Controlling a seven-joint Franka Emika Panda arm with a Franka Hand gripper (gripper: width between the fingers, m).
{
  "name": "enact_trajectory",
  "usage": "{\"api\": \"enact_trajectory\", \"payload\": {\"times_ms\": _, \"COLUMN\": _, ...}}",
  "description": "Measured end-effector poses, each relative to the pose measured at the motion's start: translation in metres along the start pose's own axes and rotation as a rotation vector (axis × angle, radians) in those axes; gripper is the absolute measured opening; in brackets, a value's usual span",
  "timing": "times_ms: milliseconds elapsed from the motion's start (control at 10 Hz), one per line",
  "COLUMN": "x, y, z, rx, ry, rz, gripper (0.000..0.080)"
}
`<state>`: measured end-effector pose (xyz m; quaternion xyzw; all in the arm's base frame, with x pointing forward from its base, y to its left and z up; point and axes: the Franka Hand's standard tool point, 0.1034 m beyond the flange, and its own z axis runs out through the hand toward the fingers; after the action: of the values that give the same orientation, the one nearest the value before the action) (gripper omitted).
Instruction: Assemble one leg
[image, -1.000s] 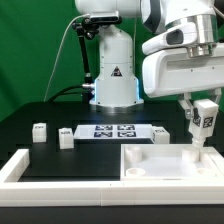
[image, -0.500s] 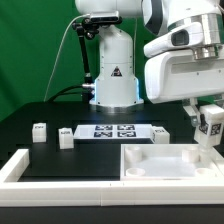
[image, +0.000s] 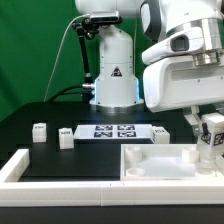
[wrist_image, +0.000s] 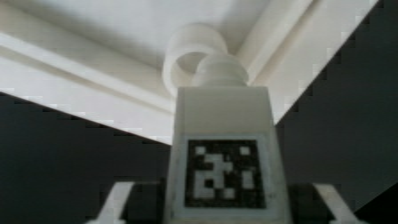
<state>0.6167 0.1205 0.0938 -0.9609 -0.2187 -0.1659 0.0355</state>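
Observation:
My gripper (image: 209, 122) is shut on a white leg (image: 211, 138) and holds it upright over the large white tray-like part (image: 150, 172), at that part's corner on the exterior view's right. In the wrist view the leg (wrist_image: 222, 120) fills the middle between my gripper's (wrist_image: 226, 205) fingers (wrist_image: 128, 200). Its black-and-white tag faces the camera, and its rounded end is close to the tray part's raised rim (wrist_image: 107, 60). Whether the leg touches the tray part cannot be told. Three more legs stand on the black table: two (image: 40, 132) (image: 67, 137) at the left, one (image: 161, 135) behind the tray part.
The marker board (image: 113, 130) lies flat in front of the robot base (image: 113, 85). A low white frame (image: 22, 165) runs along the front and left of the table. The arm's large white body (image: 185, 75) hangs over the right side.
My gripper has moved to the exterior view's right and downward with the leg in it, closer to the tray part's right corner. The other legs have not moved.

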Motion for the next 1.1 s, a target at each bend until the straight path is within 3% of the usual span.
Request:
{"api": "enact_trajectory", "payload": {"times_ms": 600, "x": 0.000, "y": 0.010, "z": 0.008, "rx": -0.007, "ry": 0.013, "rz": -0.007, "gripper": 0.0291}}
{"api": "enact_trajectory", "payload": {"times_ms": 800, "x": -0.004, "y": 0.007, "z": 0.016, "rx": -0.006, "ry": 0.019, "rz": -0.007, "gripper": 0.0291}}
{"api": "enact_trajectory", "payload": {"times_ms": 1100, "x": -0.005, "y": 0.003, "z": 0.018, "rx": -0.029, "ry": 0.091, "rz": -0.010, "gripper": 0.0291}}
